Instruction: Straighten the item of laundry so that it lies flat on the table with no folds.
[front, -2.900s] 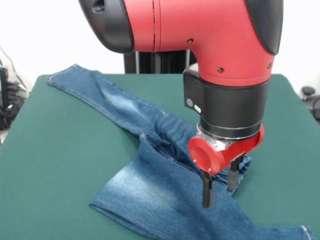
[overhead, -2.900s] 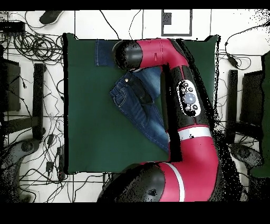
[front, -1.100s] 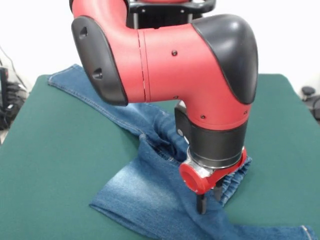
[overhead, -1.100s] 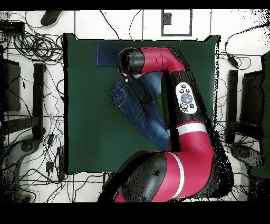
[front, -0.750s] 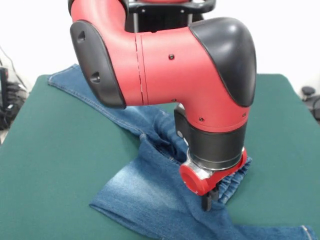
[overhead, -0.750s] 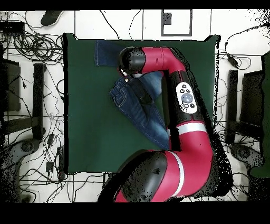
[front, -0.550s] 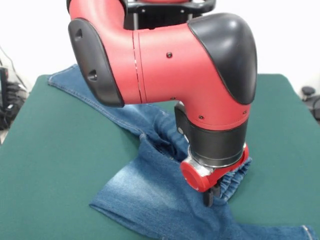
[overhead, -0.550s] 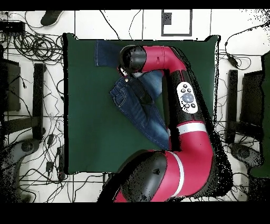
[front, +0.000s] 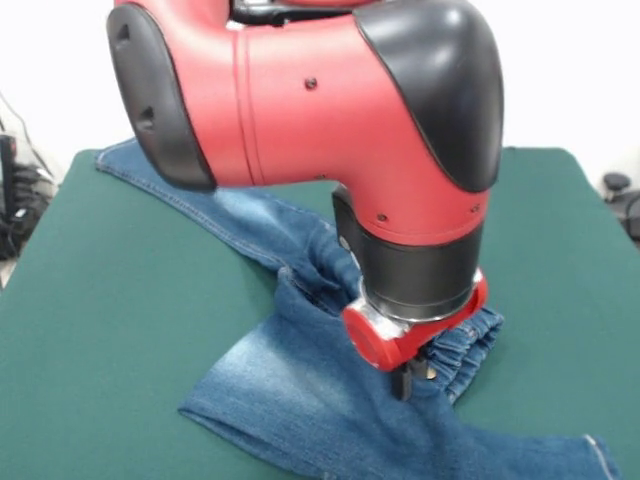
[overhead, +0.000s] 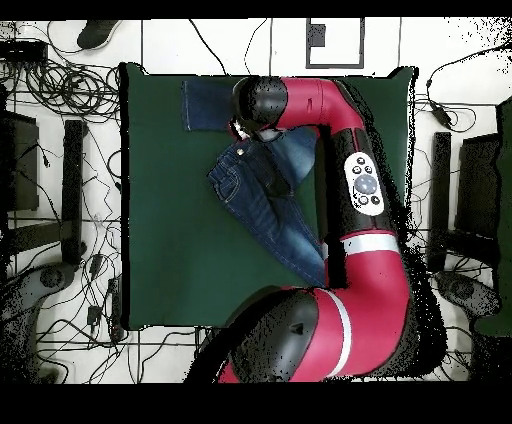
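Where the red and black arm (front: 330, 130) reaches down over the dark green surface (front: 110, 300), its claw (front: 408, 380) is pressed together, pinching the jeans (front: 300, 390) just beside their gathered elastic waistband (front: 465, 345).

These small blue denim jeans, with pale faded patches, do not lie flat. Seen from the front, one leg runs away from the waistband to the surface's far left corner, its hem reaching the edge there. The other leg is folded across the near side, spreading to a wide fold at the lower left and running on toward the lower right corner of the picture. Wrinkles bunch up around the waistband, right beside the claw.

From overhead, the jeans (overhead: 262, 195) cover the middle of the surface (overhead: 165, 260), and the arm (overhead: 355, 170) crosses over part of them. One hem lies at the surface's top edge; the other leg slants down beside the arm. Broad bare green cloth stretches away from the jeans on the waistband side and below them. Cables (overhead: 60, 100) litter the floor beyond the surface.
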